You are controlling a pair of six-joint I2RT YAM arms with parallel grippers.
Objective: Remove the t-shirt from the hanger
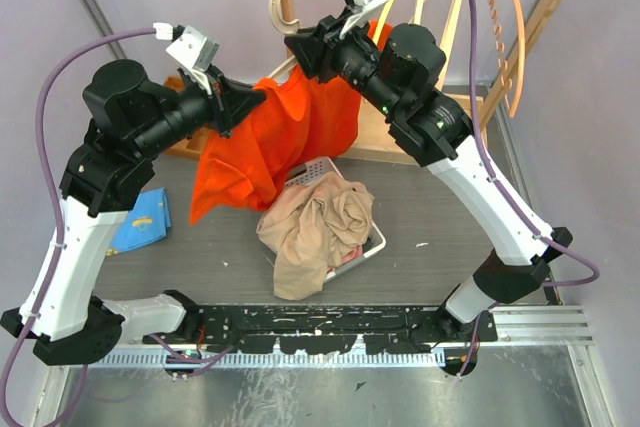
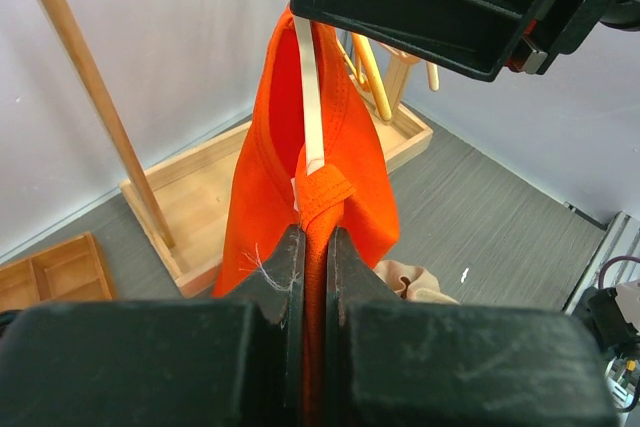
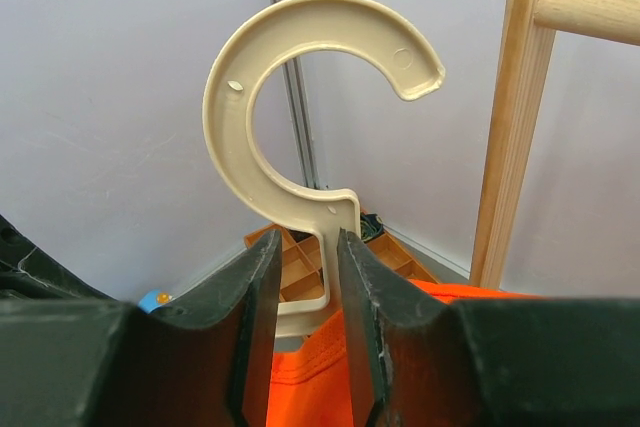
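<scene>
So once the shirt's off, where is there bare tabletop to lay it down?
Bare table lies right of the laundry basket, bordered by the right arm and the wooden rack base. A second patch sits between the blue cloth and the basket. The centre is crowded: the t-shirt hangs over it.

Orange t-shirt (image 1: 268,137) on cream hook-topped hanger (image 3: 226,112), aloft

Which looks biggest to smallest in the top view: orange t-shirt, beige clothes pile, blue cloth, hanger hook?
1. orange t-shirt
2. beige clothes pile
3. blue cloth
4. hanger hook
Items 1 and 4 hang nearer the camera, so true sizes are unsure.
</scene>
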